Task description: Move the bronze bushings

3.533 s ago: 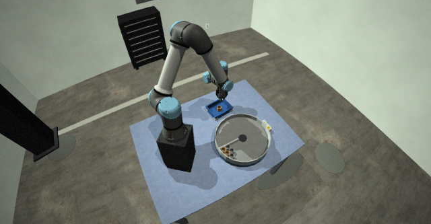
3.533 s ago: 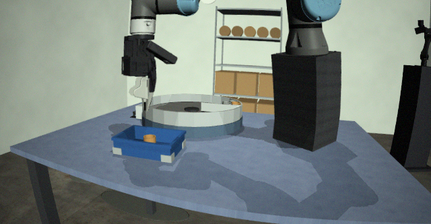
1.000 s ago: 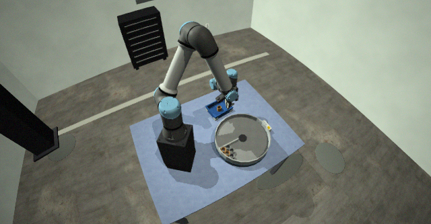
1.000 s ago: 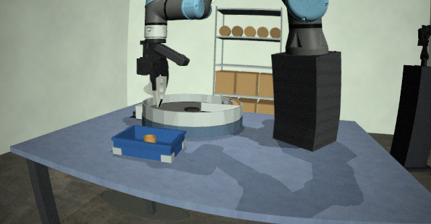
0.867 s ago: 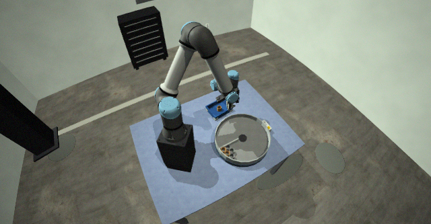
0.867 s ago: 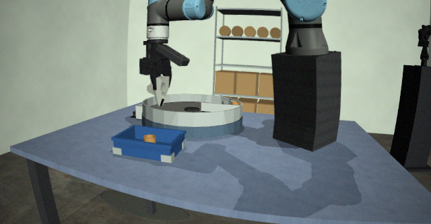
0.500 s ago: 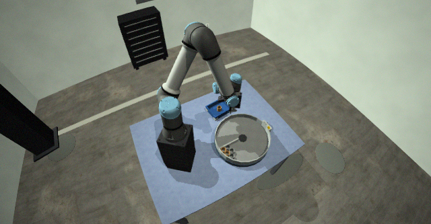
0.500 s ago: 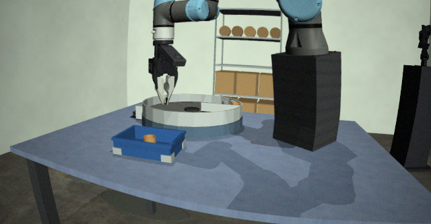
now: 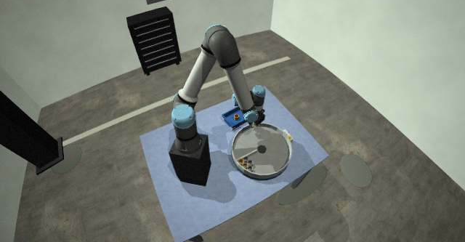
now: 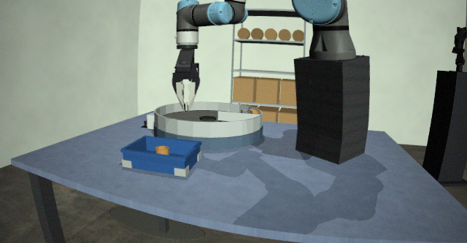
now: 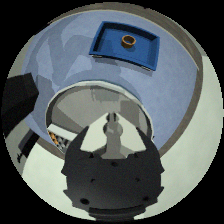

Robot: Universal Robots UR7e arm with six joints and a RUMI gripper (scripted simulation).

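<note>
Bronze bushings (image 9: 243, 163): small orange sleeves grouped together at the turntable's inner wall, on the side nearest the arm's pedestal; dark grey steel bushings (image 9: 248, 160) sit touching or just beside them in the same cluster. The exact count of each is too small to tell. One more bronze bushing (image 10: 162, 149) stands upright inside the crate, near its middle.

Crate (image 10: 140, 156): low blue open tray with pale corner feet, on the table just beside the turntable, on the side away from the bushing cluster.

Turntable (image 10: 204, 130): round, shallow, pale-walled dish with a grey floor, a dark hub (image 9: 261, 149) at centre and a thin pale bar running from the hub toward the cluster. A small white tab with a yellow mark (image 9: 288, 136) sits on its outer rim.

Gripper (image 10: 186, 104): pointing straight down, tips just above the turntable rim on the crate side, well apart from the cluster. Jaws drawn nearly together, nothing between them.

Arm: grey and pale links with light blue joint caps, mounted on a black block pedestal (image 10: 330, 141) standing on the table beside the turntable.

Table (image 10: 73, 177): blue-grey top.

Surroundings: metal shelf rack (image 10: 233, 53) with cardboard boxes and round brown discs behind the table; black drawer cabinet (image 9: 153, 40) against the far wall.
</note>
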